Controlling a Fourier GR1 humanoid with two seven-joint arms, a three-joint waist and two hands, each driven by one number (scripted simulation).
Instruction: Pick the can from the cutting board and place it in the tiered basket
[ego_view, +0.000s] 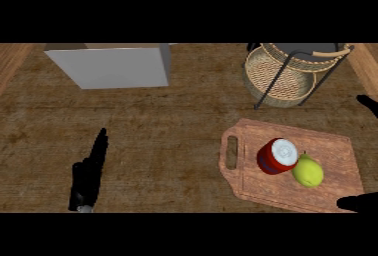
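Right hand (359, 203) open, empty at the right edge of the cutting board (255, 184); I'd drop onto the can (278, 156) from above, avoiding the pear (308, 172) touching it.

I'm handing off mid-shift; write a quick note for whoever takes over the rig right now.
Left hand: open, empty, at the view's lower left.
Right hand: only bits show at the right edge, beside the cutting board; state unclear.
Can: on the board, next to a pear, not held.
Basket: beyond the board, can not in it.
Done: nothing. Left: grasp can, put it in basket.
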